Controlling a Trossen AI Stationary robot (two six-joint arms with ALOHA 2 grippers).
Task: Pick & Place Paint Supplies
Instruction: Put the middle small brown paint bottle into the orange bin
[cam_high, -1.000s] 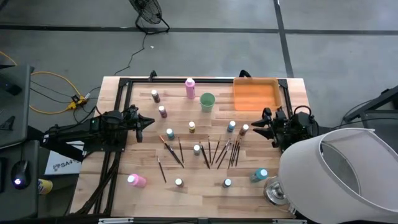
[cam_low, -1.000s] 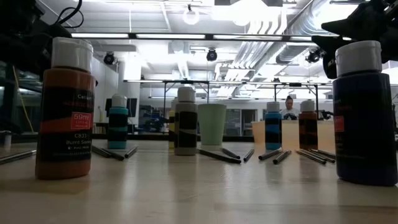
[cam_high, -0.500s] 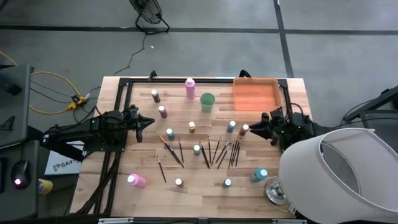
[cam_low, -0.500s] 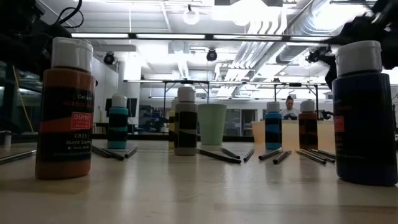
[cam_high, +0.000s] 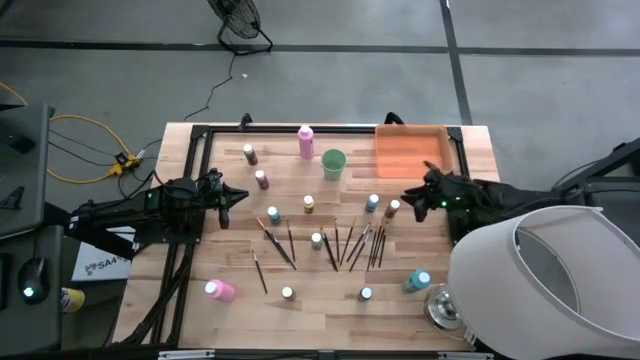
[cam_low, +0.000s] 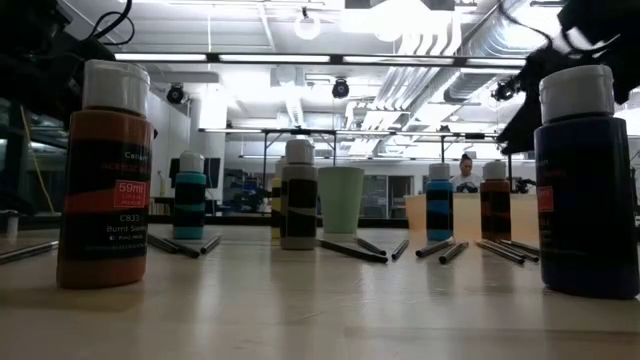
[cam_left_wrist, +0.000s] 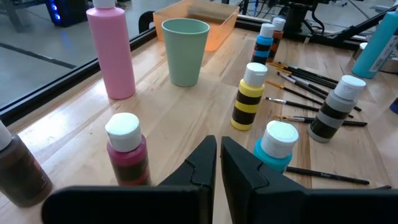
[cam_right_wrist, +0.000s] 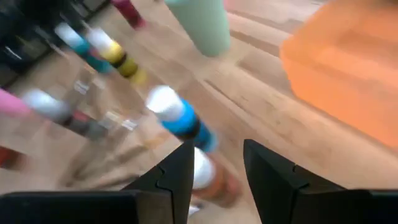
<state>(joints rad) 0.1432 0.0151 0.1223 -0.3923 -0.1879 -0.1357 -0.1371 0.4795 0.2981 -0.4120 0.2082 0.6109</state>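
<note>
Your right pincer (cam_high: 408, 200), half open and empty, is hovering right of centre beside the brown bottle (cam_high: 393, 209); your left pincer (cam_high: 243, 195), at left, is staying narrow.

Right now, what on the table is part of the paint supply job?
Job items: small paint bottles, two pink bottles, teal bottle, brushes.
Also part of the job: green cup, orange tray.
</note>
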